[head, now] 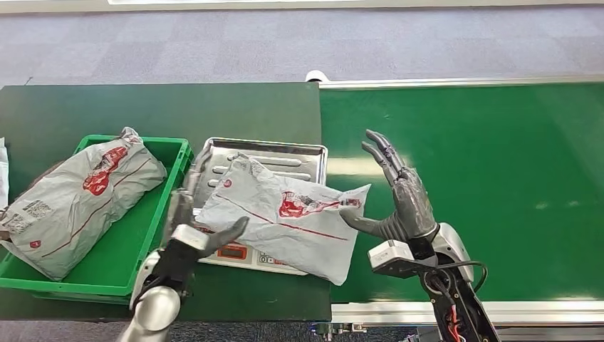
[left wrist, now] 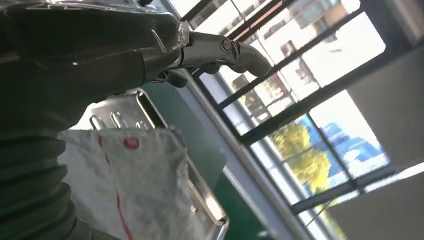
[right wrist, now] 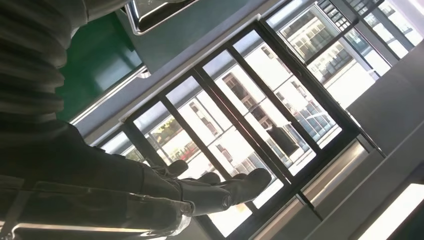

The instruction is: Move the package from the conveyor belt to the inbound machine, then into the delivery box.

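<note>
Left robot hand [head: 191,221]: at the near-left corner of the bag [head: 288,214], thumb lying against the bag's near edge, fingers reaching up along its left side. Whether it has a true grip cannot be told from the head view; the left wrist view shows the hand's fingers [left wrist: 235,50] extended above the bag [left wrist: 135,185], not wrapped around it.

Right robot hand [head: 395,192]: open, fingers spread and raised, thumb touching or just beside the bag's right corner. Holds nothing.

Bag: grey plastic mailer with red print. Lies flat on the steel tray [head: 285,153] of the scale [head: 242,253], its right end overhanging onto the belt [head: 484,178]. So it sits on the inbound machine, not yet in the box.

Handling, as a judgement: soft, crumpled, probably light; film looks smooth and likely slippery. It will sag if lifted by one corner, and the contents may shift. Best taken at both short ends, or pinched at a gathered fold on the left edge nearest the box.

Box [head: 167,153]: green crate just left of the scale, on the dark table [head: 142,107]. Already holds a second bag [head: 78,196] of the same kind, filling most of it.
</note>
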`<state>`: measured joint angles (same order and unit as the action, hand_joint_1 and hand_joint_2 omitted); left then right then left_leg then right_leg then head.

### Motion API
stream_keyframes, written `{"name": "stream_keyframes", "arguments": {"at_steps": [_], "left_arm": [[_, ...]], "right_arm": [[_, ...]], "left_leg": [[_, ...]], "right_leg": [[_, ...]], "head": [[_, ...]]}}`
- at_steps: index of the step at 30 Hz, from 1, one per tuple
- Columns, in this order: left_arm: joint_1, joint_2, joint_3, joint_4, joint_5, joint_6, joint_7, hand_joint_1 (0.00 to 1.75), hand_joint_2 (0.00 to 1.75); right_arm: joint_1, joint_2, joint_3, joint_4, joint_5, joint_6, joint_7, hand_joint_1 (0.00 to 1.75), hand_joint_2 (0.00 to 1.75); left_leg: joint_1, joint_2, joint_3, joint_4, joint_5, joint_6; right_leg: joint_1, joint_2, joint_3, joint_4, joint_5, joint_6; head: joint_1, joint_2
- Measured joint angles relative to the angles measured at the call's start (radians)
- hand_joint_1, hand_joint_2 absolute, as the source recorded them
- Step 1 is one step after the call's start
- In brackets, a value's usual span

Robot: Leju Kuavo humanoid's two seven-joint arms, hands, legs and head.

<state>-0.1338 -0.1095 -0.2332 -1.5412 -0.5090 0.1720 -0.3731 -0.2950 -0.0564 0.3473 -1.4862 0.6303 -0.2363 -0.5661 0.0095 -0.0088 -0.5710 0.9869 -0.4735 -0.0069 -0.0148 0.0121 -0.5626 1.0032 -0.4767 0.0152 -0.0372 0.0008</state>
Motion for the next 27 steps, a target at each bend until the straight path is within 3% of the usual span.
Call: {"name": "stream_keyframes", "arguments": {"at_steps": [5, 12, 14, 16, 18, 21, 27], "left_arm": [[-0.102, 0.003, -0.133, 0.1, -0.245, -0.126, 0.132, 0.0, 1.75], [-0.237, -0.038, -0.258, 0.323, -0.328, -0.212, 0.144, 0.01, 1.75], [-0.265, -0.051, -0.277, 0.383, -0.325, -0.227, 0.137, 0.26, 1.75], [-0.288, -0.061, -0.287, 0.432, -0.314, -0.238, 0.126, 0.92, 1.75], [-0.306, -0.066, -0.293, 0.47, -0.301, -0.245, 0.116, 1.39, 1.75], [-0.34, -0.069, -0.302, 0.531, -0.284, -0.247, 0.103, 1.56, 1.75], [-0.389, -0.071, -0.301, 0.605, -0.227, -0.229, 0.083, 1.71, 1.75]], "right_arm": [[0.007, -0.003, 0.0, -0.054, -0.008, 0.017, -0.002, 0.0, 1.75], [0.024, 0.006, 0.003, -0.101, 0.004, 0.046, -0.006, 0.0, 1.75], [0.025, 0.011, 0.004, -0.103, 0.008, 0.052, -0.01, 0.0, 1.75], [0.025, 0.015, 0.004, -0.103, 0.01, 0.057, -0.014, 0.0, 1.75], [0.025, 0.018, 0.004, -0.103, 0.012, 0.064, -0.016, 0.0, 1.75], [0.021, 0.023, 0.004, -0.103, 0.016, 0.084, -0.017, 0.0, 1.75], [0.004, 0.036, 0.001, -0.102, 0.018, 0.108, -0.014, 0.0, 1.75]], "left_leg": [[0.0, 0.0, 0.0, 0.0, 0.0, 0.0], [0.0, 0.0, 0.0, 0.0, 0.0, 0.0], [0.0, 0.0, 0.0, 0.0, 0.0, 0.0], [0.0, 0.0, 0.0, 0.0, 0.0, 0.0], [0.0, 0.0, 0.0, 0.0, 0.0, 0.0], [0.0, -0.001, 0.0, 0.0, 0.0, 0.0], [0.0, 0.0, 0.0, 0.0, 0.0, 0.0]], "right_leg": [[0.0, 0.0, 0.0, 0.0, 0.0, 0.0], [0.0, 0.0, 0.001, 0.0, 0.0, 0.0], [0.0, 0.0, 0.001, 0.0, 0.0, 0.0], [0.0, 0.0, 0.001, 0.0, 0.0, 0.0], [0.0, 0.0, 0.001, 0.0, 0.0, 0.0], [0.0, 0.0, 0.001, 0.0, 0.0, 0.0], [0.0, 0.0, 0.001, 0.0, 0.0, 0.0]], "head": [[0.0, 0.0], [0.0, 0.0], [0.0, 0.0], [0.0, 0.0], [0.0, 0.0], [0.0, 0.0], [0.0, 0.0]]}}
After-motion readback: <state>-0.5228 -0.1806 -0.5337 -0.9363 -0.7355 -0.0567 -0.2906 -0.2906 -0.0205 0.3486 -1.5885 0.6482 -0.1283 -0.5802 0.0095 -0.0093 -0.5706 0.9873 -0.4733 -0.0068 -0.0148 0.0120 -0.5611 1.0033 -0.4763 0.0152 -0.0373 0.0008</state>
